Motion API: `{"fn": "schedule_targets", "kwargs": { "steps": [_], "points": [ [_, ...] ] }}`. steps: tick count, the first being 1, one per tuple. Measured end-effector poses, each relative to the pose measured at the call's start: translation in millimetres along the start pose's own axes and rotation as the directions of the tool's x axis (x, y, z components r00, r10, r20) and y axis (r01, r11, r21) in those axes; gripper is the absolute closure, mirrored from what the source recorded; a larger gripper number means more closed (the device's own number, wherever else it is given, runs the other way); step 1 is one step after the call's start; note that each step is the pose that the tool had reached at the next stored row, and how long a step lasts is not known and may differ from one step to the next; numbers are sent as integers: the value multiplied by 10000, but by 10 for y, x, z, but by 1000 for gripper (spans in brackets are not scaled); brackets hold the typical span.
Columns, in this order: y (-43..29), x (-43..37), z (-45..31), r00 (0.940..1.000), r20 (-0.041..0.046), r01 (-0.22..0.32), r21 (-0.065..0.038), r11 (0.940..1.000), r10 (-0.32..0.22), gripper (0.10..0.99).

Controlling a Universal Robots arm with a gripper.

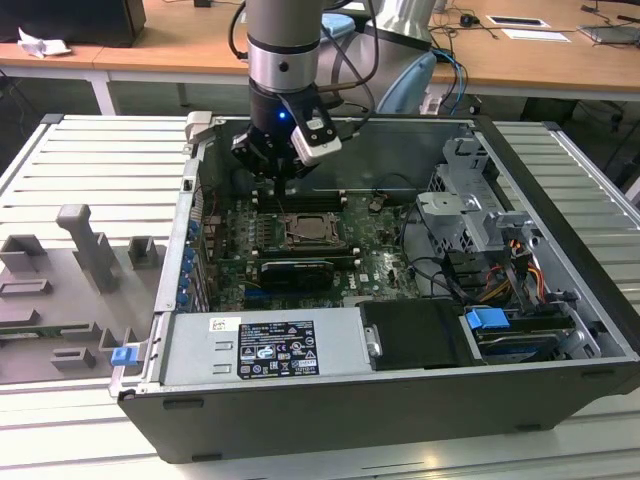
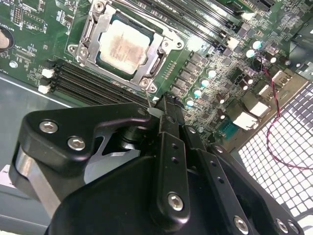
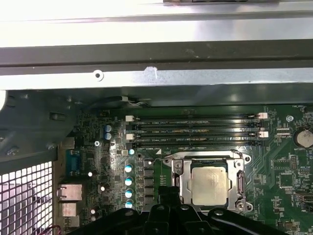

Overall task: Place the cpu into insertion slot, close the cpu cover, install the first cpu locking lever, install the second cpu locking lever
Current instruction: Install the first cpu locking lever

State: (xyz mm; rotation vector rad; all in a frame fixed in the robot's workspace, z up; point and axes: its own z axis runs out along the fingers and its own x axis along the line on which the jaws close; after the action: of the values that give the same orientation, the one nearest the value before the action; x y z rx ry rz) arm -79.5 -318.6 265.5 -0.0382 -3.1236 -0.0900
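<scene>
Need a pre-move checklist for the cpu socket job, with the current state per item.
1. cpu seated flat: ok, it lies level inside the frame in both wrist views.
2. cpu cover closed: ok, it lies flat around the cpu.
3. Locking levers latched: cannot tell. A thin metal rod stands up at the cover's corner, beside the gripper.
4. Gripper's hold on that rod: cannot tell.
5. Gripper inside the computer case, above the motherboard: ok in the exterior view.
6. Clearance to the memory slots: cannot tell, the gripper tip sits close beside them.
</scene>
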Motion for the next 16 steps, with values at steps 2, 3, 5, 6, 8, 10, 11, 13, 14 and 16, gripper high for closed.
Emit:
{"fn": "schedule_targets", "kwargs": {
  "steps": [2, 3, 5, 6, 8, 10, 11, 13, 14, 16],
  "points": [
    [-1, 15, 0, 10000, 0, 0, 0, 10000, 0, 980],
    [-1, 20, 0, 10000, 0, 0, -1, 10000, 0, 980],
    [-1, 41, 1, 10000, 1, 0, 0, 10000, 0, 980],
    [-1, 50, 1, 10000, 1, 0, 0, 10000, 0, 980],
    [-2, 64, 1, 10000, 1, 1, 0, 10000, -1, 980],
    [-2, 72, 1, 10000, 2, 1, 0, 10000, -1, 980],
    [-2, 75, 1, 10000, 1, 2, 0, 10000, -2, 980],
    [-2, 83, 1, 10000, 2, 4, 0, 10000, -4, 980],
    [-2, 88, 1, 10000, 2, 5, 0, 10000, -5, 980],
    [-3, 98, 2, 10000, 2, 7, 0, 10000, -7, 980]
  ]
}}
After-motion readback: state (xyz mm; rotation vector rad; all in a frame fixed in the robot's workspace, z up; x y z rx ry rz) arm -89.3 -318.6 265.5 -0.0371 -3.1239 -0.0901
